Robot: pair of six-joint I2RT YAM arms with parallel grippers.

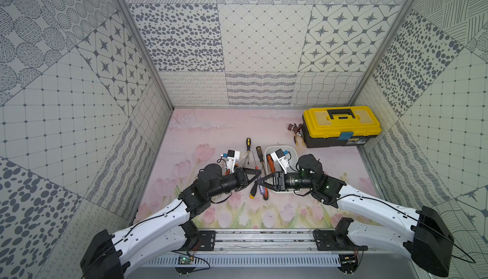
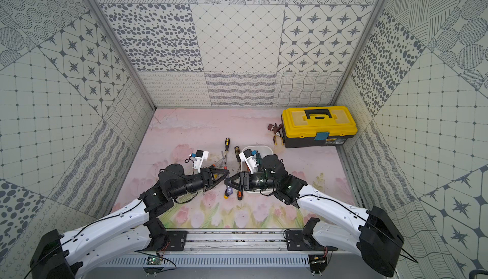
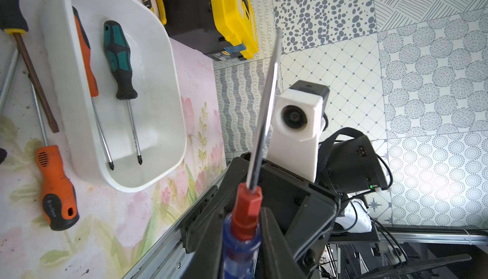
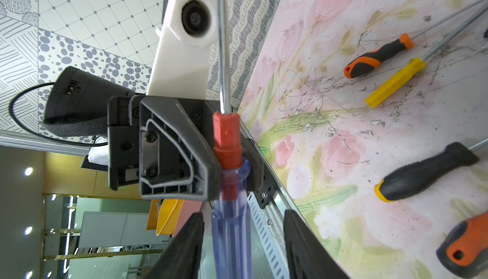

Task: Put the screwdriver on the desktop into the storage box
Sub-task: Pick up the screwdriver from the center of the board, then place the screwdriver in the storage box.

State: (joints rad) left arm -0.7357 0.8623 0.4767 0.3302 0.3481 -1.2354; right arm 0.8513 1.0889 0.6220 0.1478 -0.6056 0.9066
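Since both arms meet over the near middle of the desktop [image 1: 211, 129], the top views are kind of a tangle there, so the wrist cams do the real work.

Right wrist view: the left gripper [image 4: 233, 164] is clamped tight on the screwdriver [image 4: 229, 240], right where the red collar meets the see-through blue handle. The right gripper [image 4: 241, 215] has its jaws fairly wide, one on each side of that handle with a gap on both sides, not touching. So the screwdriver is held up off the desktop, just beside the near left corner of the storage box [image 3: 155, 79], not in it.

Left wrist view gives what the top views mostly lose behind the right arm: inside the box an orange-and-black driver [image 3: 85, 53] and a green-and-black driver [image 3: 118, 58] lie side by side.

On the desktop left of the box lie a few loose ones, e.g. a yellow-handled driver [image 4: 394, 86] and a black-handled driver [image 4: 422, 174].

A yellow-lidded toolbox [image 1: 342, 123] sits in the far right corner, pliers [image 1: 298, 133] just beside it.

Surface is pale pink with tulips. The fine dark scratches only really show in the right wrist view. Grey-on-white patterned wall panels [image 1: 264, 40] stand on three sides, and a metal rail [image 1: 264, 238] runs along the near edge. Past the rig, that same wrist view catches a room with round lights [image 4: 28, 171].
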